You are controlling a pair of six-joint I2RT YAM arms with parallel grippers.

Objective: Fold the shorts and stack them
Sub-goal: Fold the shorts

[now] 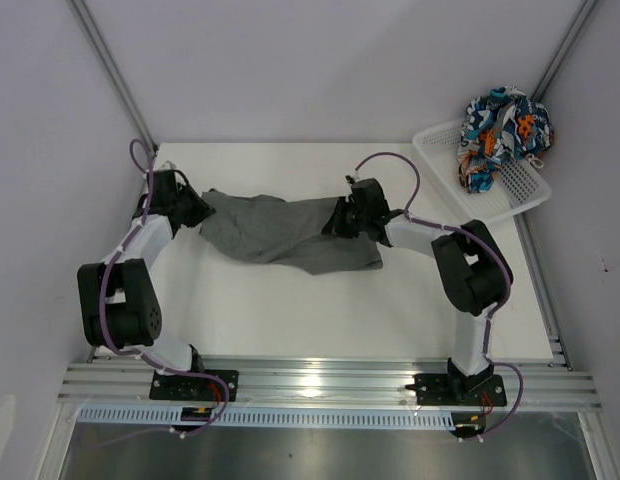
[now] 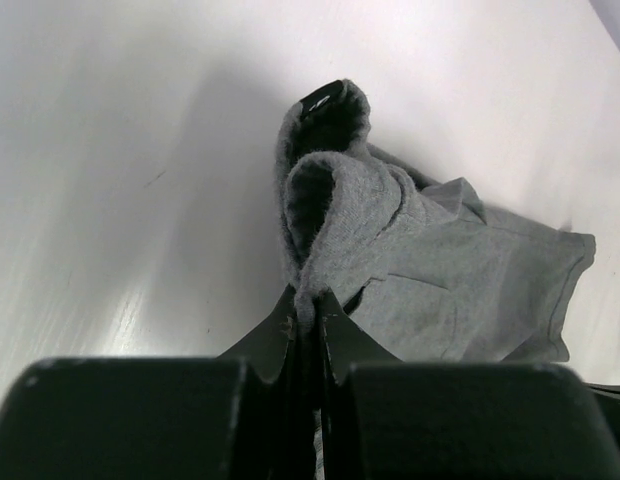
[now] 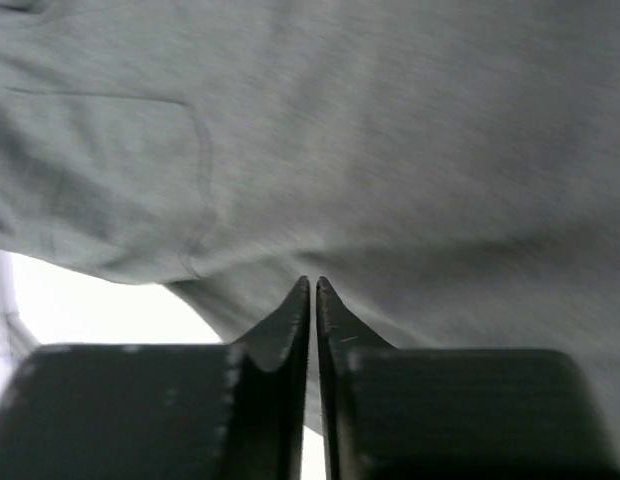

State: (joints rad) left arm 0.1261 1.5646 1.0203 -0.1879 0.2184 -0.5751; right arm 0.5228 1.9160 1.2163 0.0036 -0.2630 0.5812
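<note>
Grey shorts (image 1: 280, 235) lie stretched across the table (image 1: 290, 320) between the two arms. The left gripper (image 2: 308, 300) is clamped on a bunched fold at the cloth's left end. The right gripper (image 3: 312, 285) sits at the right end with its jaws shut over the fabric; no cloth is pinched between them. Patterned shorts (image 1: 502, 130) are heaped in the white basket (image 1: 527, 196) at the far right corner.

text: none legible | grey shorts (image 2: 440, 270) — black tag (image 2: 322, 97) (white mark, unreadable)
</note>
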